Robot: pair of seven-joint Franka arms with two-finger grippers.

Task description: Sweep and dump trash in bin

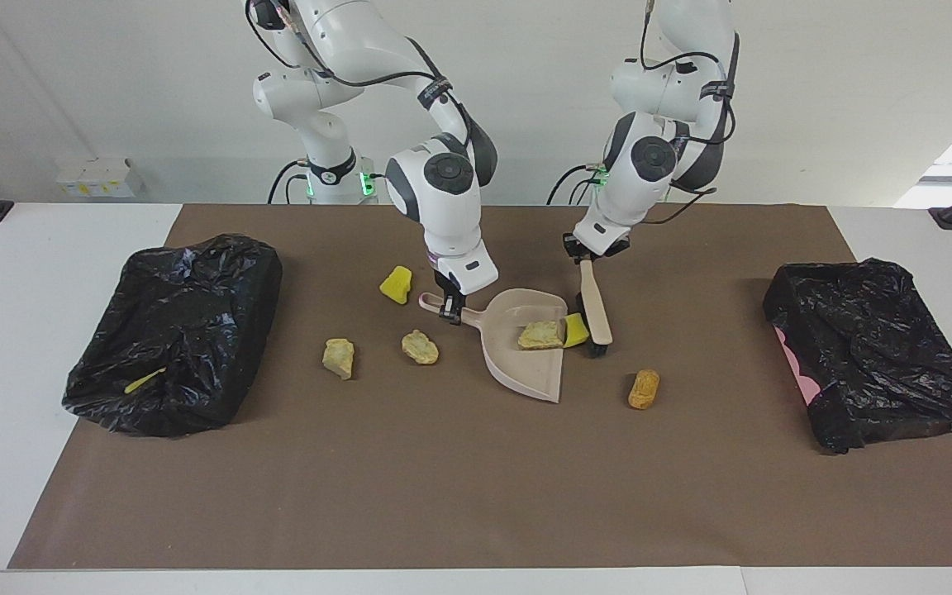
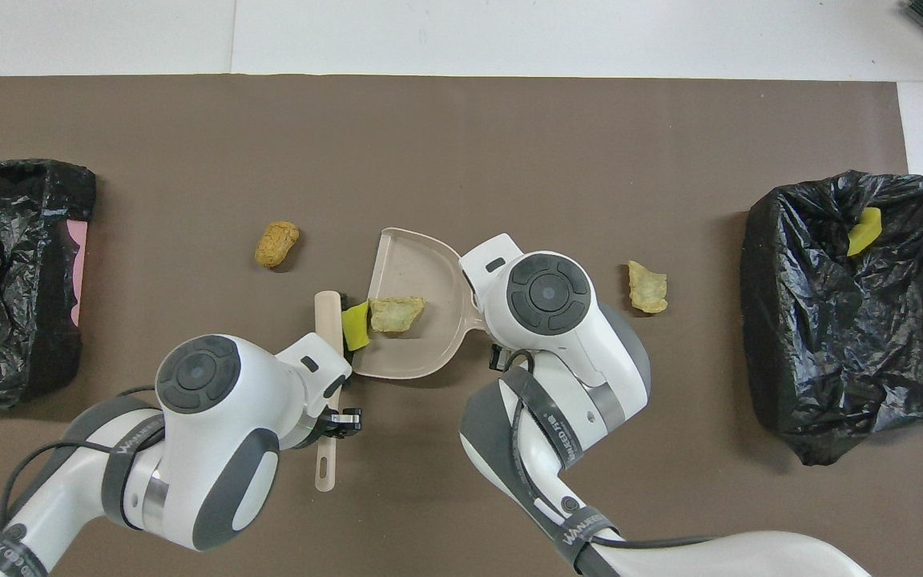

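Note:
In the middle of the brown mat lies the beige dustpan, and my right gripper is shut on its handle. A pale chunk of trash sits inside the pan. My left gripper is shut on the brush, whose head presses a yellow sponge bit against the pan's mouth. An orange-brown piece lies loose on the mat. Another yellow bit and two pale chunks lie toward the right arm's end.
A black-bagged bin stands at the right arm's end with a yellow scrap in it. A second black-bagged bin stands at the left arm's end.

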